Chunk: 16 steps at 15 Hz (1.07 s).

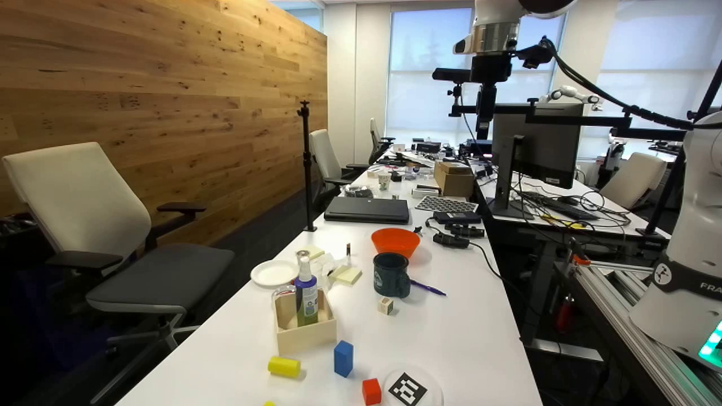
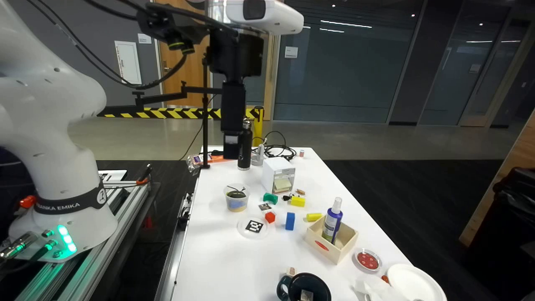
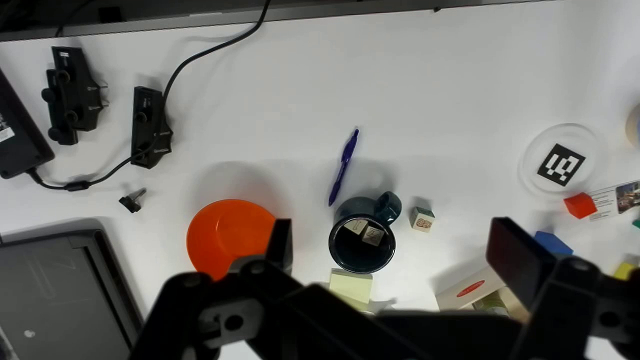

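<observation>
Dark teal and glossy, a mug (image 1: pixel 390 273) stands upright on the white counter (image 1: pixel 462 338), and the wrist view shows two small pale cubes (image 3: pixel 373 235) lying inside it. The gripper (image 3: pixel 392 242) hangs high over the counter, released, its jaws spread wide; in the wrist view the mug shows between its fingers (image 3: pixel 281 245), well below them. With sides taken as they appear in an exterior view, a purple pen (image 1: pixel 428 288) lies just right of the mug, and a printed wooden cube (image 1: pixel 386 305) sits just beside its near side. Beyond the mug is an orange bowl (image 1: pixel 395 247), and farther off, to the left, lies a flat black case (image 1: pixel 366 210). Left of the mug rests a pad of pale yellow notes (image 1: pixel 346 274), with a white plate (image 1: pixel 273 273) farther left. Nearer on that side, a spray bottle (image 1: pixel 306 296) stands upright in an open wooden box (image 1: pixel 307 338). Toward the near end are a yellow cylinder (image 1: pixel 284 366) lying on its side, an upright blue block (image 1: pixel 343 358) and a red cube (image 1: pixel 371 391), the last just beside a clear disc (image 1: pixel 434 389) bearing a black-and-white marker (image 1: pixel 407 389). At the right, past the counter's edge, stands the white base of the robot arm (image 1: pixel 671 304).
</observation>
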Motion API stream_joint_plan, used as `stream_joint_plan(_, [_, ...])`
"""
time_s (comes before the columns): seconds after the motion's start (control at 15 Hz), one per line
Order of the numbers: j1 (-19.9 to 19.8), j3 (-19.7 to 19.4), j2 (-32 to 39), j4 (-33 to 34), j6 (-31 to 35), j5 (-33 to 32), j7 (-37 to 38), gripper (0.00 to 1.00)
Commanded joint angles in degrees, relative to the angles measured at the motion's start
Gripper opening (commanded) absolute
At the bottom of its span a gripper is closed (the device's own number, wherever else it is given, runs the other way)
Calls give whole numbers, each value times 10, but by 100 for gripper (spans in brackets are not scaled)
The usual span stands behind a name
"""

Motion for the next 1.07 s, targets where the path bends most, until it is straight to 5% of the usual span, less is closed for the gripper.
stream_joint_plan(0.0, [1,-1,0,1,-1,0,1,100])
stream_joint_plan(0.4, [20,-4,15,9,12,24,-16,100])
stream_joint_plan(1.0, [97,-7,66,0,144,148,-81,100])
